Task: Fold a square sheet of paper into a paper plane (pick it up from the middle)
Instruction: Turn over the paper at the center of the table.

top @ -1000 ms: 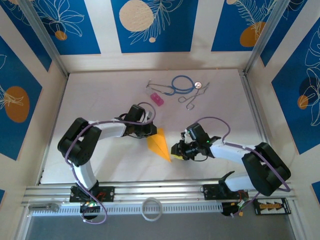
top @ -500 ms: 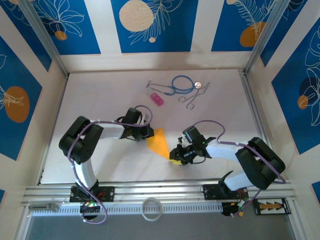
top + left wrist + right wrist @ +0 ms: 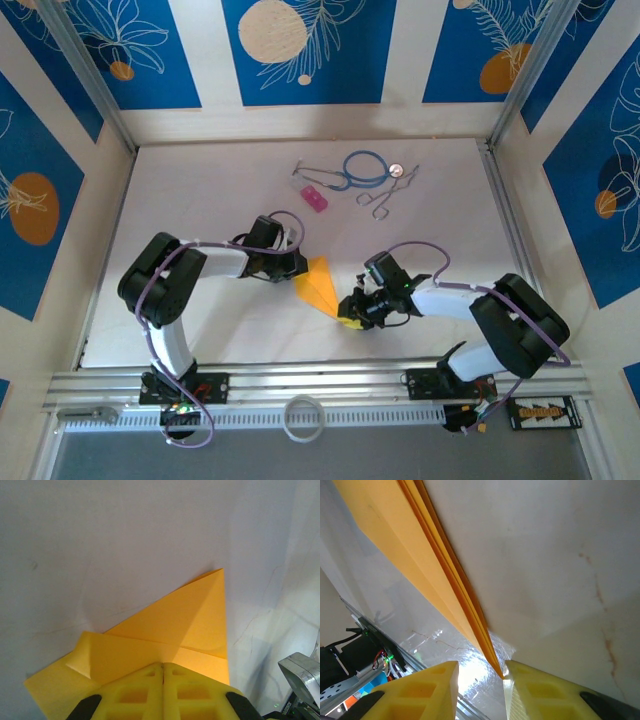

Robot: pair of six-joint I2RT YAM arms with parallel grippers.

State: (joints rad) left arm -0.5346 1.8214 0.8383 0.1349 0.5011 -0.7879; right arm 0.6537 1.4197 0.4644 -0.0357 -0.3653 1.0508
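Right arm has swung in and nearer since a second ago, putting the right gripper (image 3: 350, 312) at the near tip of the paper plane (image 3: 318, 282). The left gripper (image 3: 297, 267) has drawn back slightly toward you at the far, wide end. The plane lies on the table (image 3: 200, 200) just near of centre, between the two grippers, nose toward you. In the left wrist view the yellow fingers (image 3: 145, 690) are clenched tight with no gap, their tips down on the wide end. You cannot tell whether they nip a layer or only pin it. In the right wrist view the jaws stand part-way apart. The stacked paper edges run down into that gap and the tip just touches the right-hand finger (image 3: 530, 690), so nothing is clamped there. This looks like the stage of setting the centre crease. Keep the left end anchored and steady. Centre the nose between the right fingers so every layer goes in, then close squarely. Avoid pulling along the ridge, since thin paper will likely buckle or splay.
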